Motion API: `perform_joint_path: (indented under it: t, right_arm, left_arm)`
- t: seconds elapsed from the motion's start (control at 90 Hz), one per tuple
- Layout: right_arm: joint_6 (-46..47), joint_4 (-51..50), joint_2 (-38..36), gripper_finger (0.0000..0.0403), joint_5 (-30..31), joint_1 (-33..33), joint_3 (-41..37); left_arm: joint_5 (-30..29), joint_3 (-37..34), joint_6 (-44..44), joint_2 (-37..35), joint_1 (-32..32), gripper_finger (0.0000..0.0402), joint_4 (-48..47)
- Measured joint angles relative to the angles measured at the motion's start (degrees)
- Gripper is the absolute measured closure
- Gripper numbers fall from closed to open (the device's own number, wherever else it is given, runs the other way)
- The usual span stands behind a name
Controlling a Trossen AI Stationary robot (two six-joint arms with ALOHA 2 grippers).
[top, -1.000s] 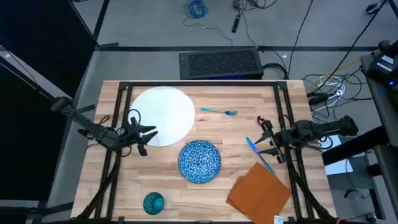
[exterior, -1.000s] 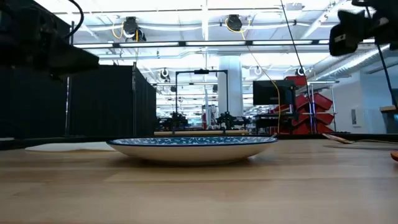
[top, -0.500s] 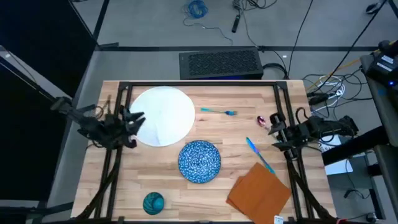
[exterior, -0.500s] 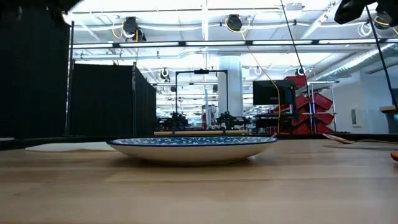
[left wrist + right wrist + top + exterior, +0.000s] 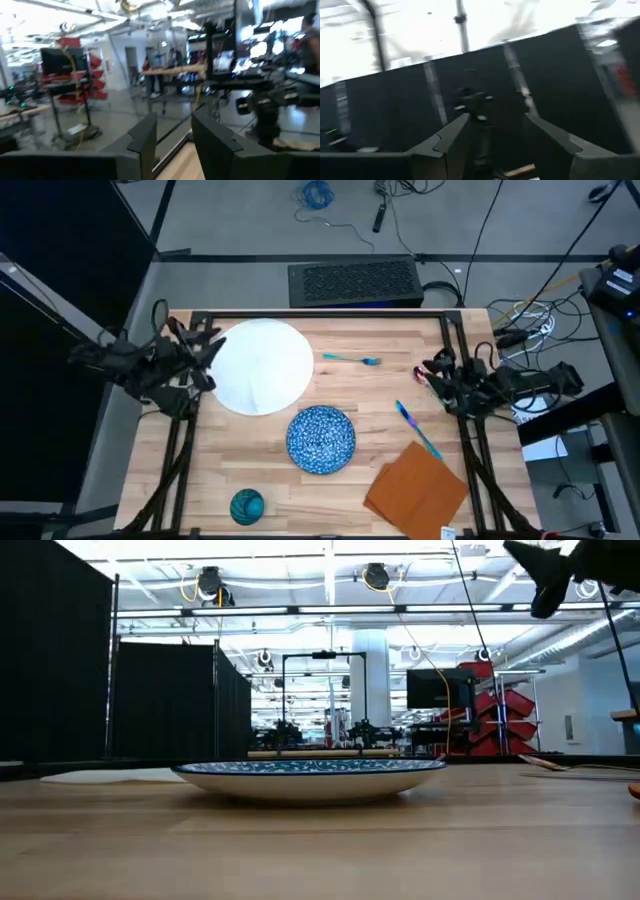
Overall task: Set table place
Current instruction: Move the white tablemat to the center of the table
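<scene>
Both arms shifted only slightly near the table's sides over the last second: left gripper (image 5: 205, 345) at left edge beside white placemat, right gripper (image 5: 436, 370) at right edge. Jaws parted, empty. Bowl (image 5: 321, 439), napkin (image 5: 417, 489), cup (image 5: 246, 505), cutlery (image 5: 418, 429) untouched; setting seemingly unstarted.

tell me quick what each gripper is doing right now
Left gripper: open, holding nothing, at the white placemat's left edge.
Right gripper: open, holding nothing.
</scene>
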Motion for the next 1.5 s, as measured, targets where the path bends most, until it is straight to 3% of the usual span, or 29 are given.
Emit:
perform_joint_path:
  t: [0.189,0.289,0.411,0.567,0.689,0.856,1.1,1.356,1.5]
  right_arm:
    - [1.9,4.2,6.7,0.0232,1.8,-2.8,1.2]
    - [6.3,1.4,10.6,0.0232,1.9,-4.7,4.2]
    - [9.7,-9.3,17.0,0.0232,1.7,-6.3,10.4]
    - [4.3,-15.8,28.5,0.0232,1.7,-7.3,18.4]
    - [3.2,-16.6,38.0,0.0232,1.6,-8.3,24.6]
    - [11.2,-23.9,50.4,0.0232,1.3,-9.9,32.1]
    - [13.1,-25.2,64.5,0.0232,-5.0,-10.3,39.7]
    - [12.0,-27.9,68.8,0.0232,-6.4,-10.6,45.1]
    - [12.0,-28.5,68.7,0.0232,-6.3,-11.5,45.1]
  left_arm:
    - [5.6,0.1,-6.2,6.8,12.5,0.0293,-7.5]
    - [14.6,0.1,-9.3,12.0,21.7,0.0293,-10.3]
    - [25.9,0.5,-10.8,17.2,32.2,0.0293,-11.4]
    - [37.8,2.7,-14.2,20.4,42.3,0.0293,-12.8]
    - [41.6,2.9,-20.8,20.5,46.9,0.0293,-14.4]
    - [39.8,2.8,-24.6,20.6,49.4,0.0293,-26.8]
    - [42.1,-1.9,-27.5,20.5,47.6,0.0293,-32.6]
    - [47.8,-8.8,-31.1,20.6,44.0,0.0293,-32.6]
    - [55.5,-10.5,-33.1,20.6,40.9,0.0293,-28.4]
